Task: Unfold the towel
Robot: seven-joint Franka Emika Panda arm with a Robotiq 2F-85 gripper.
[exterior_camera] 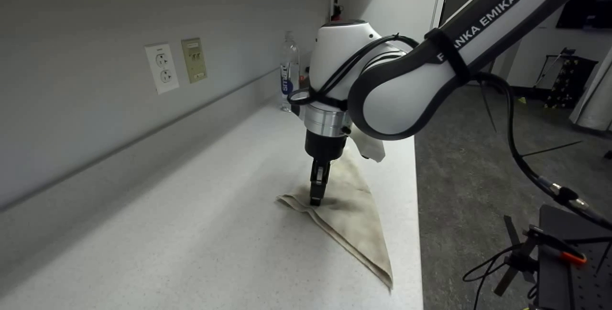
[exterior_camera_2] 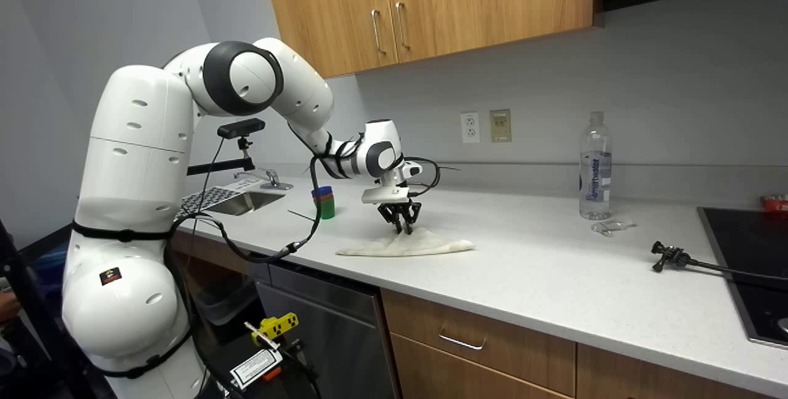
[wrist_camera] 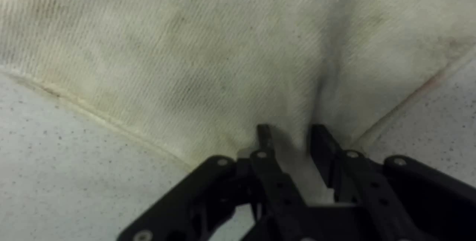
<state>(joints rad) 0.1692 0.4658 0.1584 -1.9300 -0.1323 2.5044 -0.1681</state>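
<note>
A cream, stained cloth towel (exterior_camera: 358, 219) lies on the white, speckled worktop (exterior_camera: 215, 248), close to its front edge, folded into a rough triangle. In an exterior view a sharp corner of the towel reaches near that front edge, a blunter corner points toward the back edge, and two layers show on the side between them. Over the part of the cloth nearer the back edge, the white-and-black jointed robot arm (exterior_camera_2: 305, 91) aims its black, jointed fingers (wrist_camera: 322, 144) straight down, with their tips at the fabric. The fingers are parted: in the wrist view a shadowed strip of towel shows in the gap between the tips. Along the back edge stands a clear plastic bottle with a blue label (exterior_camera_2: 595, 171), a small transparent item (exterior_camera_2: 612, 226) lying beside it, too indistinct to name. A black glass cooktop (exterior_camera_2: 748, 236) sits toward one end of the worktop, a black clamp-like fitting (exterior_camera_2: 674, 256) lying near it. Toward the opposite end is a steel sink (exterior_camera_2: 249, 202), and a green, red and blue cup-like stack (exterior_camera_2: 326, 205) stands between the sink and the towel.
</note>
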